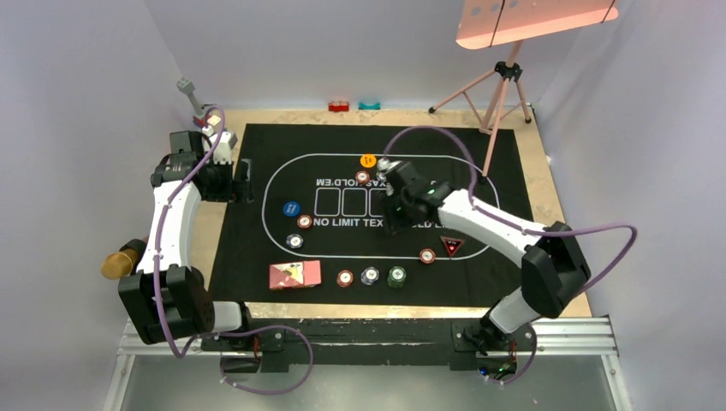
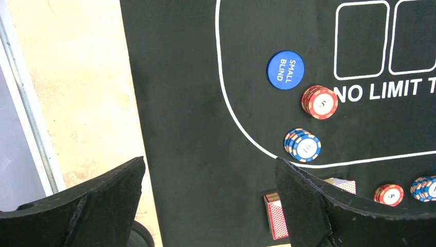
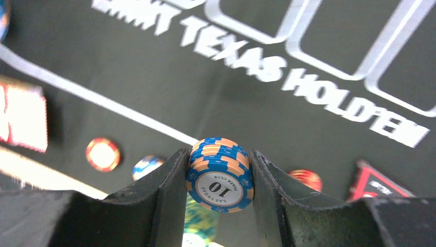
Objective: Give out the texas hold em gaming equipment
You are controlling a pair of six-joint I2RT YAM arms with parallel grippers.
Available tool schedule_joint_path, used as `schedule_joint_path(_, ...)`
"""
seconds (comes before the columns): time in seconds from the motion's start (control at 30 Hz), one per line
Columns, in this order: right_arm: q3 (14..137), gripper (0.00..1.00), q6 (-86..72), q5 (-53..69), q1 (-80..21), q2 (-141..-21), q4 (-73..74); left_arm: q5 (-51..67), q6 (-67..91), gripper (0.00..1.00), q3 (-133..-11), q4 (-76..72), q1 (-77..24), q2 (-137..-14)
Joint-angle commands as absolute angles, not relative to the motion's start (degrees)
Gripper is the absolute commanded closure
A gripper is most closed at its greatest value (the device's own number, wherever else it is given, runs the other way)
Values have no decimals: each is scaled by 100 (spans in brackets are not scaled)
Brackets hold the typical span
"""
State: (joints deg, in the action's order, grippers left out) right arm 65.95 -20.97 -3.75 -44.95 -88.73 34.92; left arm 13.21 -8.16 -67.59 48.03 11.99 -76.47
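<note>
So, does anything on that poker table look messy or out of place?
Nothing looks spilled or broken. The playing cards at the mat's near edge lie in a loose, uneven pile, and two toy blocks sit off the mat by the far wall.

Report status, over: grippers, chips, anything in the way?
Left gripper open, empty, over mat edge. Right gripper shut on blue chip stack. Nothing seen blocking.

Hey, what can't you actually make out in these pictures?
1. Top view: the blue chip stack in the right gripper is hidden under the wrist.
2. Left wrist view: the card deck is half covered by a finger of the left gripper.
3. Right wrist view: the green chips below the stack are blurred; a finger cuts off the triangle marker.
</note>
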Motion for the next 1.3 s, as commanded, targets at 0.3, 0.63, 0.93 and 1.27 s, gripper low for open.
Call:
schedule_joint_path(0.3,5842,95,-3070,-850,-1520,-8666,3262,1364,-936,0,-6820,4729,1242,-7486)
schedule_joint_path(0.63,5728,95,-3111,-950,-1320,-9380,3305,1364,-963,0,-6809,4710,1246,-7515)
schedule_joint_path(0.93,5731,67,-3173,-1262,-1259,-9739,3327,1361,-988,0,-6794,4698,1241,-7515)
schedule_joint_path(1.27,5778,28,-3192,-1197,-1246,-9631,3437,1364,-996,0,-6786,4706,1247,-7502)
